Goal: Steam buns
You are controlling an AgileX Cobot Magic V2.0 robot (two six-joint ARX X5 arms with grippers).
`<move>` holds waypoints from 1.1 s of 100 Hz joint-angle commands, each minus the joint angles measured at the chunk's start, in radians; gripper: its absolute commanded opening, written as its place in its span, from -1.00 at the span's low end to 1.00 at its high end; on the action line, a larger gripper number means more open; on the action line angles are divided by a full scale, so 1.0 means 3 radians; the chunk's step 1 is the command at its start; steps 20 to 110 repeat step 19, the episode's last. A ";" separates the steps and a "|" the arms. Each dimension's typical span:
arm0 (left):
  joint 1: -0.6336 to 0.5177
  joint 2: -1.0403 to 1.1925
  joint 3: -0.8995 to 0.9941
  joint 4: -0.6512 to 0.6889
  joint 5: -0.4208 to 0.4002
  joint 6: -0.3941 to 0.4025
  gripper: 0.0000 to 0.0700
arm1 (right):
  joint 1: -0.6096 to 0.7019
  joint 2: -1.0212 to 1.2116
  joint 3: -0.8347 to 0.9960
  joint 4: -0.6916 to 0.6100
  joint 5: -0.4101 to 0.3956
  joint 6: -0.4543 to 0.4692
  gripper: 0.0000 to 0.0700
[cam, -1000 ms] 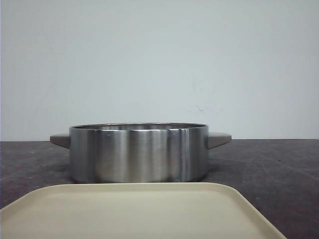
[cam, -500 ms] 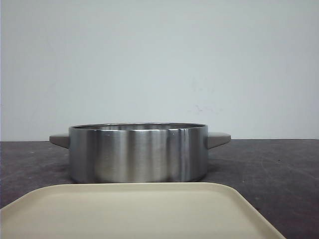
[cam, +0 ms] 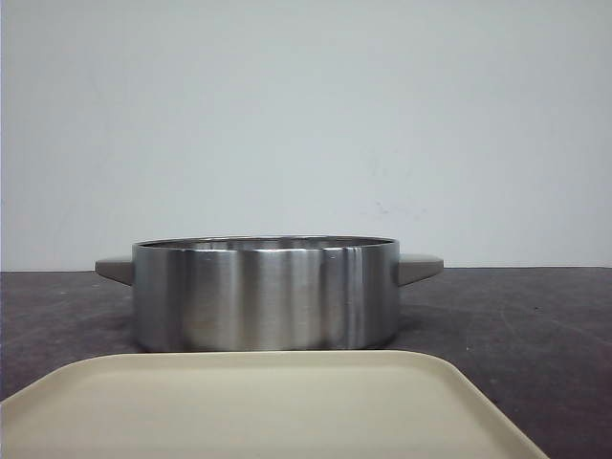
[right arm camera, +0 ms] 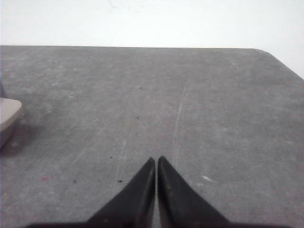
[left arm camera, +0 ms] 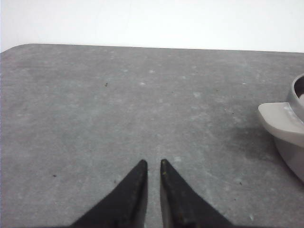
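No buns show in any view; the pot's inside is hidden by its wall. A steel pot (cam: 266,294) with grey side handles stands mid-table. My left gripper (left arm camera: 152,163) hovers over bare table to the pot's left, its black fingers nearly together with a thin gap and nothing between them. The pot's handle (left arm camera: 281,121) shows at that view's edge. My right gripper (right arm camera: 156,159) is shut and empty over bare table to the pot's right. The pot's other handle (right arm camera: 8,114) shows at that view's edge. Neither gripper shows in the front view.
A cream tray (cam: 258,406) lies in front of the pot, nearest the camera, with nothing showing on it. The grey table (cam: 516,325) has rounded far corners (left arm camera: 19,47) (right arm camera: 270,52). A pale wall stands behind.
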State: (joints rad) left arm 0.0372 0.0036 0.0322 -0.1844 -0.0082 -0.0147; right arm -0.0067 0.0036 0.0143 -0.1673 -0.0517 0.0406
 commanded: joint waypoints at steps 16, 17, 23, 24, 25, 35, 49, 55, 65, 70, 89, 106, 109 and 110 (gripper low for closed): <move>0.0006 -0.0001 -0.0061 -0.0011 0.0014 -0.0011 -1.00 | -0.0001 0.0000 -0.0010 0.0032 -0.0003 -0.0023 -0.98; 0.0006 -0.0001 -0.0061 -0.0011 0.0014 -0.0011 -1.00 | -0.0001 0.0000 -0.0010 0.0032 -0.0001 -0.0023 -0.98; 0.0006 -0.0001 -0.0061 -0.0011 0.0014 -0.0011 -1.00 | -0.0001 0.0000 -0.0010 0.0032 -0.0001 -0.0023 -0.98; 0.0006 -0.0001 -0.0061 -0.0011 0.0014 -0.0011 -1.00 | -0.0001 0.0000 -0.0010 0.0032 -0.0001 -0.0023 -0.98; 0.0006 -0.0001 -0.0061 -0.0011 0.0014 -0.0011 -1.00 | -0.0001 0.0000 -0.0010 0.0032 -0.0001 -0.0023 -0.98; 0.0006 -0.0001 -0.0061 -0.0011 0.0014 -0.0011 -1.00 | -0.0001 0.0000 -0.0010 0.0032 -0.0001 -0.0023 -0.98; 0.0006 -0.0001 -0.0061 -0.0011 0.0014 -0.0011 -1.00 | -0.0001 0.0000 -0.0010 0.0032 -0.0001 -0.0023 -0.98; 0.0006 -0.0001 -0.0061 -0.0011 0.0014 -0.0011 -1.00 | -0.0001 0.0000 -0.0010 0.0032 -0.0001 -0.0023 -0.98; 0.0006 -0.0001 -0.0061 -0.0011 0.0014 -0.0011 -1.00 | -0.0001 0.0000 -0.0010 0.0032 -0.0001 -0.0023 -0.98; 0.0006 -0.0001 -0.0061 -0.0011 0.0014 -0.0011 -1.00 | -0.0001 0.0000 -0.0010 0.0032 -0.0001 -0.0023 -0.98; 0.0006 -0.0001 -0.0061 -0.0011 0.0014 -0.0011 -1.00 | -0.0001 0.0000 -0.0010 0.0032 -0.0001 -0.0023 -0.98; 0.0006 -0.0001 -0.0061 -0.0011 0.0014 -0.0011 -1.00 | -0.0001 0.0000 -0.0010 0.0032 -0.0001 -0.0023 -0.98; 0.0006 -0.0001 -0.0061 -0.0011 0.0014 -0.0011 -1.00 | -0.0001 0.0000 -0.0010 0.0032 -0.0001 -0.0023 -0.98; 0.0006 -0.0001 -0.0061 -0.0011 0.0014 -0.0011 -1.00 | -0.0001 0.0000 -0.0010 0.0032 -0.0001 -0.0023 -0.98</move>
